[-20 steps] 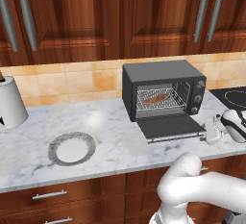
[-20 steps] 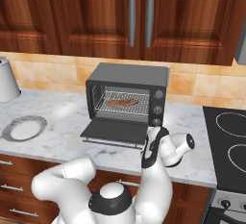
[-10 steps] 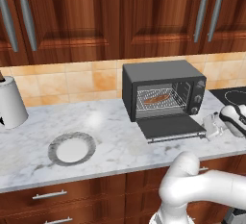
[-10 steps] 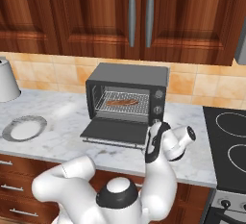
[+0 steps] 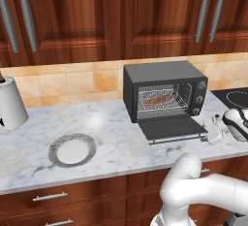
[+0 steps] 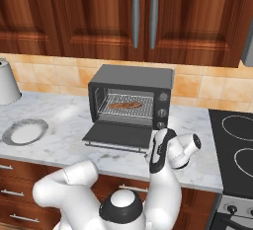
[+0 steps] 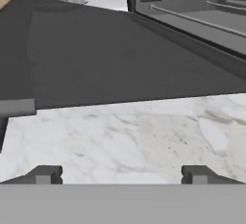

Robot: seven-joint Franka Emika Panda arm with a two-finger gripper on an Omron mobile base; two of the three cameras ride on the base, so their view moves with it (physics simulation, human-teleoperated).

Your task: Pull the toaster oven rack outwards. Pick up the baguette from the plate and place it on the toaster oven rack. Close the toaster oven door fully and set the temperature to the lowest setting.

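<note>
The toaster oven [image 5: 164,72] stands on the marble counter with its door [image 5: 172,127] dropped open and flat. The baguette [image 5: 158,99] lies on the wire rack [image 5: 169,104] inside the cavity, also seen from the right as the baguette [image 6: 124,105]. Bare, the plate [image 5: 55,145] rests at the counter's left front. My gripper [image 5: 214,129] hangs low over the counter just off the door's right front corner, open with nothing between its fingers. In the hand view the gripper [image 7: 120,175] faces the dark door [image 7: 120,59] across a strip of marble.
A white canister [image 5: 9,106] stands at the back left of the counter. A black stovetop [image 6: 237,145] adjoins the counter on the right. Wooden cabinets [image 5: 97,21] hang above the oven. The door's handle bar [image 6: 116,147] runs along its front edge.
The hand has shifted and turned slightly beside the door's right corner. Door, rack, baguette and plate are where they were.
</note>
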